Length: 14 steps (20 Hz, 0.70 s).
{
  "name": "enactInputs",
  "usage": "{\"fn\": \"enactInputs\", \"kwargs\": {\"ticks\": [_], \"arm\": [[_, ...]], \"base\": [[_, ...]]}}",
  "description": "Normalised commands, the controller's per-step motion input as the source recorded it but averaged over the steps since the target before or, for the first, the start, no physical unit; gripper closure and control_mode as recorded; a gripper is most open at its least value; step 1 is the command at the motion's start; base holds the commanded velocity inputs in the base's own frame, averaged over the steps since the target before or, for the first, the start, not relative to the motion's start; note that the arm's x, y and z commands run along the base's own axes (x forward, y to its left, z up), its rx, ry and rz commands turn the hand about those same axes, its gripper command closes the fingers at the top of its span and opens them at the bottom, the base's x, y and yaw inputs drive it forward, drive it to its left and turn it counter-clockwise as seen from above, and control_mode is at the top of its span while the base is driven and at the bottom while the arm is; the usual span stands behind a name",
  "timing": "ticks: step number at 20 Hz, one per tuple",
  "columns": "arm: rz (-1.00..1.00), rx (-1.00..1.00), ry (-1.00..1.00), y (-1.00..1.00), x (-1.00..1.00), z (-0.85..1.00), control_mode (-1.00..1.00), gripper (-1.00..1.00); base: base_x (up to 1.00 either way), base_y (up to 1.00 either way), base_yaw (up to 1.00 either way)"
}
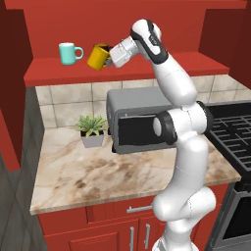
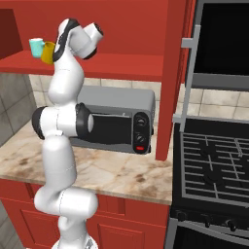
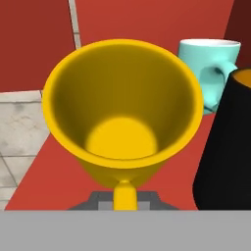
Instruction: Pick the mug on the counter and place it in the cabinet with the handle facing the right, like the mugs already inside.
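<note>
While the jaws grip the yellow mug (image 1: 99,57) tilted above the cabinet shelf (image 1: 73,73), the black mug (image 3: 226,147) stands just beside it, teal mug (image 1: 69,52) beyond.

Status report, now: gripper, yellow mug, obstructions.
Gripper shut on yellow mug, handle in the fingers. Mug tilted, at the cabinet shelf edge, not set down. Teal mug and black mug close beside it.

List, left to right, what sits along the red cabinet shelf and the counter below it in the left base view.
Shelf: pale teal mug → glossy yellow mug, tilted, at the gripper. Counter: small potted green plant → grey toaster oven → black stove grates.
</note>
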Motion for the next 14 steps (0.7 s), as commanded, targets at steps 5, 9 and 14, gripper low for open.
{"fn": "enactInputs", "kwargs": {"ticks": [5, 9, 14], "arm": [[0.0, 0.0, -0.03, 0.2, 0.11, -0.14, -1.0, -1.0], [0.0, 0.0, 0.0, 0.17, 0.12, -0.07, -1.0, -1.0], [0.0, 0.0, 0.0, 0.02, 0.08, 0.0, -1.0, -1.0]], "base": [[0.0, 0.0, 0.0], [0.0, 0.0, 0.0], [0.0, 0.0, 0.0]]}}
